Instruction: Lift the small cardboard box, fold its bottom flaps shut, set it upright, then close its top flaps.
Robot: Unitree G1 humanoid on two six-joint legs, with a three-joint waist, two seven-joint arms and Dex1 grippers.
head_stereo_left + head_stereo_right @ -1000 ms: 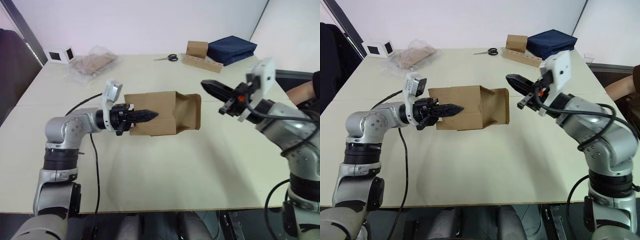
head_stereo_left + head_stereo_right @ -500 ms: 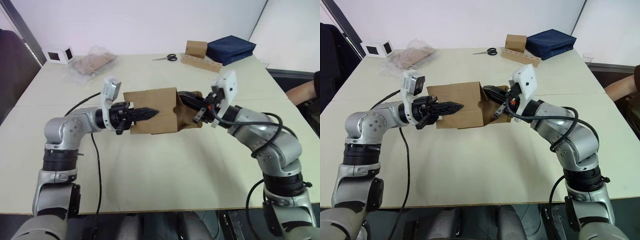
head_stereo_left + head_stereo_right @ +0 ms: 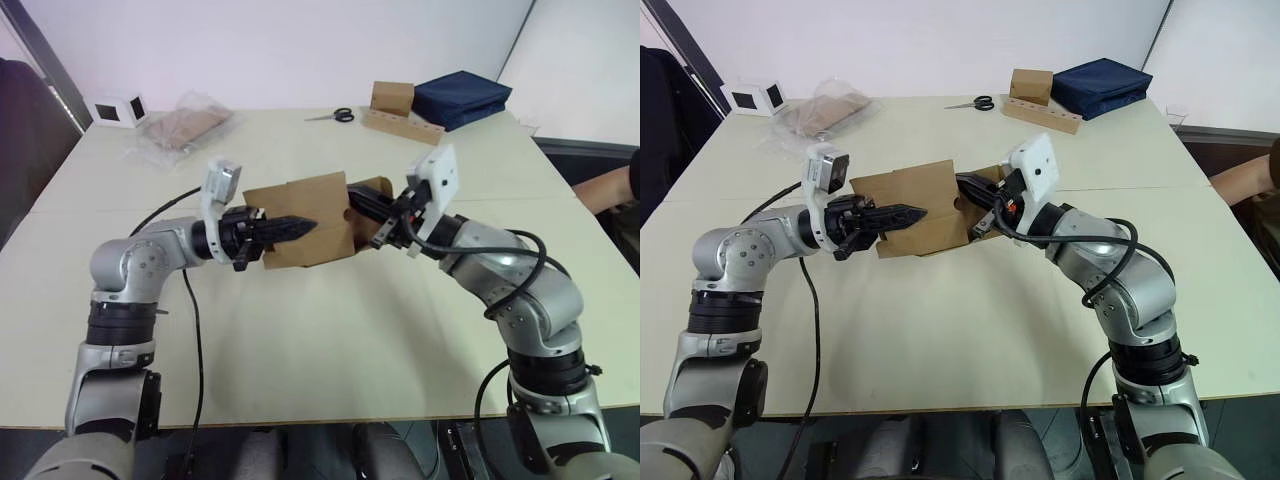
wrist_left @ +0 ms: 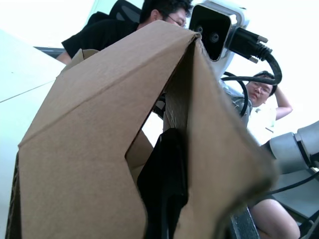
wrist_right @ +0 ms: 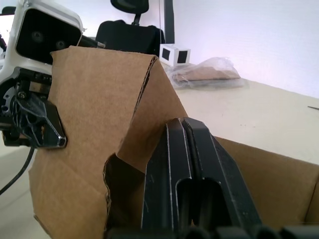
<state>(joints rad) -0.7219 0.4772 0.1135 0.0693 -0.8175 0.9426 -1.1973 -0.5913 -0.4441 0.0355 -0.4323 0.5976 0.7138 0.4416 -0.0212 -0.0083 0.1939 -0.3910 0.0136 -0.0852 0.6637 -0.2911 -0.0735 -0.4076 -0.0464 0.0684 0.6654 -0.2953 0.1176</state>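
Right end effector [image 3: 362, 199], fingers together, has pushed into the small cardboard box [image 3: 300, 220], clamped by left end effector [image 3: 303, 229].

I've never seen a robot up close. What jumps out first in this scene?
Mid-table, the small cardboard box is held up between two black grippers: the left gripper is clamped on its near wall, and the right gripper, fingers shut, pokes into its flapped end. At the far edge lie scissors and a dark blue bag.

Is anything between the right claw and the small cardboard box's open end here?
Nothing visible does. The right claw is already at the open end of the small cardboard box, against its flaps, while the left claw grips the box's side wall.
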